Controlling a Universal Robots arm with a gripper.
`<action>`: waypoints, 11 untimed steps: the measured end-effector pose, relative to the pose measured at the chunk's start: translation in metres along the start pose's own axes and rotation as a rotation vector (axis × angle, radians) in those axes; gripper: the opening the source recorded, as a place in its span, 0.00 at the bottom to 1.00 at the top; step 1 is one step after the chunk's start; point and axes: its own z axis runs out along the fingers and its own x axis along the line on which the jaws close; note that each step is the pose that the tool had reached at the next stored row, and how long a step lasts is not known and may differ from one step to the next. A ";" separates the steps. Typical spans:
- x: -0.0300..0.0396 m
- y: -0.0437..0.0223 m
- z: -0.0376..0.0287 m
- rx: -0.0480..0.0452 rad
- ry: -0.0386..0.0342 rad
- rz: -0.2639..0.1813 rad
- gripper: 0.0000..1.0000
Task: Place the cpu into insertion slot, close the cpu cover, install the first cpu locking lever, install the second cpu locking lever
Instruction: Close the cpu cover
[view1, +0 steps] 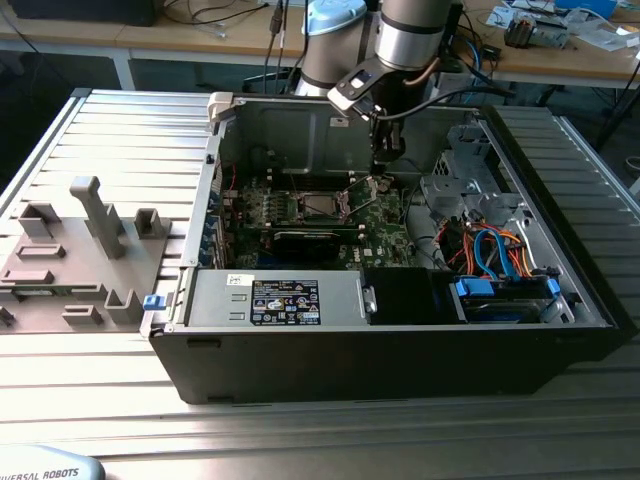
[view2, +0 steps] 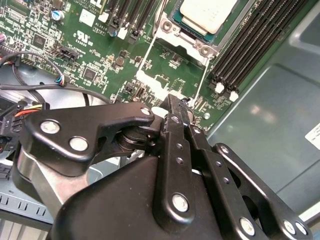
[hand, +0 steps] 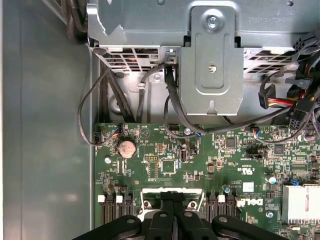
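Cpu (view2: 207, 12): silver-grey top up, seated in socket on green board (view2: 165, 70). Thin wire levers (view2: 148, 57) run from socket toward hand. Hand (view2: 175, 100): fingers clenched together, nothing visible between them, tip low over board just beside socket. Board lies inside open computer case (view1: 400, 340) on slatted metal desk (view1: 120, 130). Grey fixture tray (view1: 70, 260) at exterior view's left, outside case.

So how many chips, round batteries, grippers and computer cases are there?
chip: 1
round battery: 1
gripper: 1
computer case: 1
Total: 4
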 end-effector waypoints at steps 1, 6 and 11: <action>0.0000 0.0004 0.0000 0.0000 0.0000 0.000 0.11; 0.0000 0.0024 0.0000 0.0001 0.0000 0.000 0.11; 0.0000 0.0066 0.0001 0.0001 0.0000 0.000 0.11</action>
